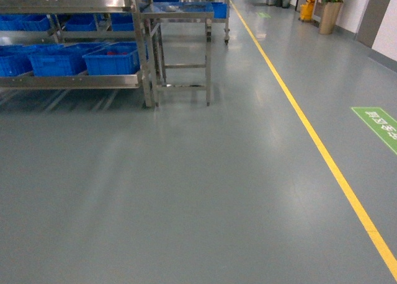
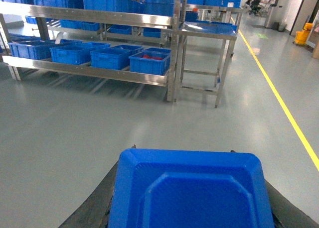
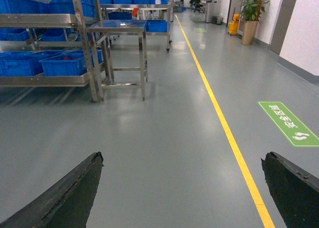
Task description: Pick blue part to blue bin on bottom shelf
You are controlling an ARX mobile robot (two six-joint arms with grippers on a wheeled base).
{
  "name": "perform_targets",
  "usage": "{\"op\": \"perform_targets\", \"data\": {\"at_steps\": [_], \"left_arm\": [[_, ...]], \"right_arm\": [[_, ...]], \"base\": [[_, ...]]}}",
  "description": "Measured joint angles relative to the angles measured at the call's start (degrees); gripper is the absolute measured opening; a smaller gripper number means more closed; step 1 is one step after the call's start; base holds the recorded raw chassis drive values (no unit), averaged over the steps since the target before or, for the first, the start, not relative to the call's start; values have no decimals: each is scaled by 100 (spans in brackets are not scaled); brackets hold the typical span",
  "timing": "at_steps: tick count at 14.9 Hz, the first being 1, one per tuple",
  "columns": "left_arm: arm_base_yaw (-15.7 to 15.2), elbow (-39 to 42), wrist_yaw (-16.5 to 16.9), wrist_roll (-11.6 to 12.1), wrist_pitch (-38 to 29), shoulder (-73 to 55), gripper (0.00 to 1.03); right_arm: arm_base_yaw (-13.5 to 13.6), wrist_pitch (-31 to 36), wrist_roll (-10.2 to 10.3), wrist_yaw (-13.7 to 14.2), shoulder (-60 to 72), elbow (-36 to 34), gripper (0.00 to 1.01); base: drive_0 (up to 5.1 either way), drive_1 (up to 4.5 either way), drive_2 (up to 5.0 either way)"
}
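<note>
Blue plastic filled the bottom of the left wrist view, where the blue part [image 2: 192, 193] sat gripped between the dark fingers [image 2: 92, 208] of the left pincer [image 2: 189, 208]. Well ahead of it stood the bottom shelf [image 2: 94, 72], its row of blue bins [image 2: 148, 62] lined up on the steel rails. Nothing lay between the right pincer's [image 3: 182, 188] widely spread fingers [image 3: 65, 193] but grey floor [image 3: 169, 148].

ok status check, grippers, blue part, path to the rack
Left gripper shut on blue part. Right gripper open, empty. Blue bins on bottom shelf ahead left; bare floor between.
</note>
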State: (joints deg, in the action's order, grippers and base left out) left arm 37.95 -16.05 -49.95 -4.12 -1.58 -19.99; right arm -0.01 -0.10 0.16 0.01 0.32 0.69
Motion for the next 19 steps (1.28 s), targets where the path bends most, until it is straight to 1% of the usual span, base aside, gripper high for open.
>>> {"op": "perform_targets", "data": {"at_steps": [19], "left_arm": [[4,0,2,-2,0,-4,43]], "right_arm": [[0,-28,-2,0,0,0,98]], "base": [[-4,405,-413]]}}
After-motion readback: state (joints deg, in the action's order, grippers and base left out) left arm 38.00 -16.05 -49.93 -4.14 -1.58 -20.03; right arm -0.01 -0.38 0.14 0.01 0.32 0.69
